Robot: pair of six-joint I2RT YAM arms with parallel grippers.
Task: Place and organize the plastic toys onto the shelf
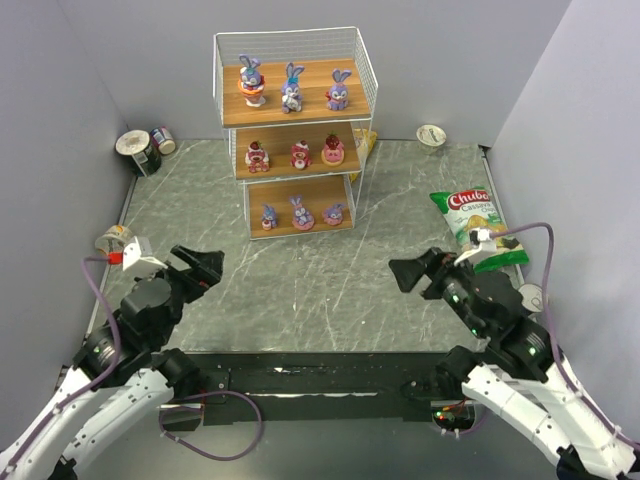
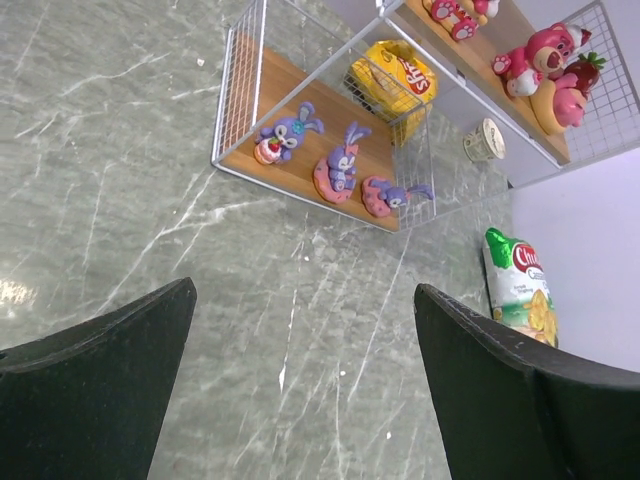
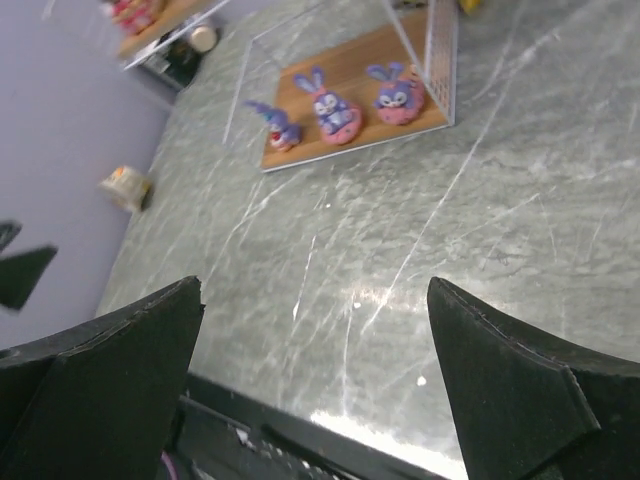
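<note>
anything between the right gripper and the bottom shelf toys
Nothing visible: only bare table lies between the open right gripper and the bottom-tier toys. The chip bag lies off to the side.

The shelf is a white wire rack with three brown boards. It stands upright at the back, near the wall. All nine plastic toys sit on it, three in a row on each board. The top board holds tall purple-blue bunnies, standing up. The middle board holds round pink-red figures. The bottom board holds small purple bunnies on pink bases.
</note>
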